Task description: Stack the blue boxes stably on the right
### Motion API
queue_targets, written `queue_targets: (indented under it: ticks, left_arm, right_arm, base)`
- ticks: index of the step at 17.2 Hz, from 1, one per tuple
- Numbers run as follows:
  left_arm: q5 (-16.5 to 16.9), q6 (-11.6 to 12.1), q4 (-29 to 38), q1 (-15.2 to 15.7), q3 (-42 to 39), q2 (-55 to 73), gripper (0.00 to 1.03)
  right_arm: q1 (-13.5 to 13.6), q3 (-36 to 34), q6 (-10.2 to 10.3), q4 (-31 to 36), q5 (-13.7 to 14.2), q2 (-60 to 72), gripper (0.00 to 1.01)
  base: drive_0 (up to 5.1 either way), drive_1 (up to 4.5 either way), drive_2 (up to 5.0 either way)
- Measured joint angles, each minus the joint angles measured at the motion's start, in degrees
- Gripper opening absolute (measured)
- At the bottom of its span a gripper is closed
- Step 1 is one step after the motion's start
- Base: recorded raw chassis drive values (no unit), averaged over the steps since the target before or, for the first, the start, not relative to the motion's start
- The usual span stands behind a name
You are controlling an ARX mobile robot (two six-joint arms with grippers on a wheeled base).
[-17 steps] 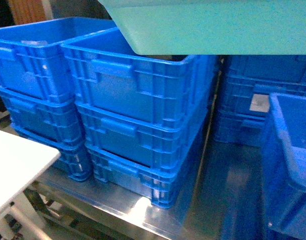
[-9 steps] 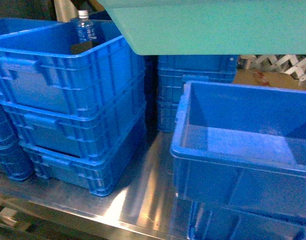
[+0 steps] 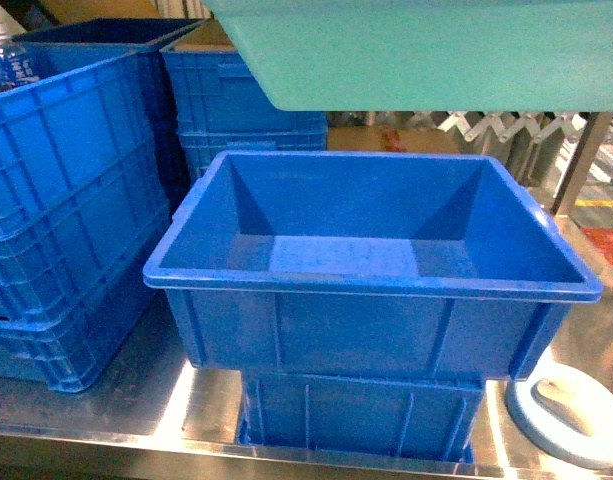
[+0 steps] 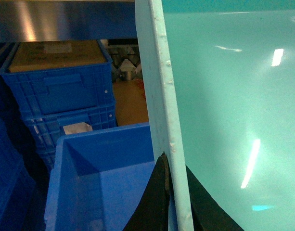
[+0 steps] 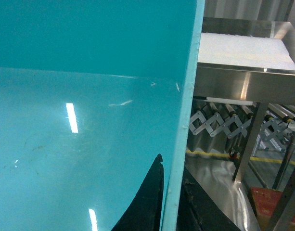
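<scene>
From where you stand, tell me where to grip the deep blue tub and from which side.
Take the deep blue tub by its rolled rim on the two short ends, coming from above. It sits open side up on a ribbed crate, and its walls taper inward, so only the rim offers a lip. Both grippers are now clamped on the turquoise tub's end walls, left and right.

Bright overhead light throws white glare patches on the steel bench (image 3: 176, 410) in the head view, and streaky reflections of lamps on the turquoise box (image 4: 234, 120) in both wrist views. All pictures are soft and slightly grainy (colours oversaturated), with the deep blue box (image 3: 366, 270) evenly lit inside.
</scene>
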Motion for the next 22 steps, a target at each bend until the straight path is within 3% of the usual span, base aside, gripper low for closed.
queue_targets:
  ticks: [6,15,22]
  left_arm:
    - [0.1,0.0,0.0,0.0,0.0,0.0,0.02]
    - [0.1,0.0,0.1,0.2,-0.1,-0.1,0.02]
    - [0.0,0.0,-0.4,0.3,-0.3,0.0,0.02]
  right_arm:
    - [0.2,0.0,0.0,-0.1,0.0,0.0,0.07]
    - [0.2,0.0,0.0,0.1,0.0,-0.3,0.07]
    - [0.5,0.0,0.2,-0.2,0.2,0.3,0.07]
  base:
    - [-1.0,-1.0,-1.0]
    - [0.7,4.72,-3.3]
    - [0.0,1.04,-1.1]
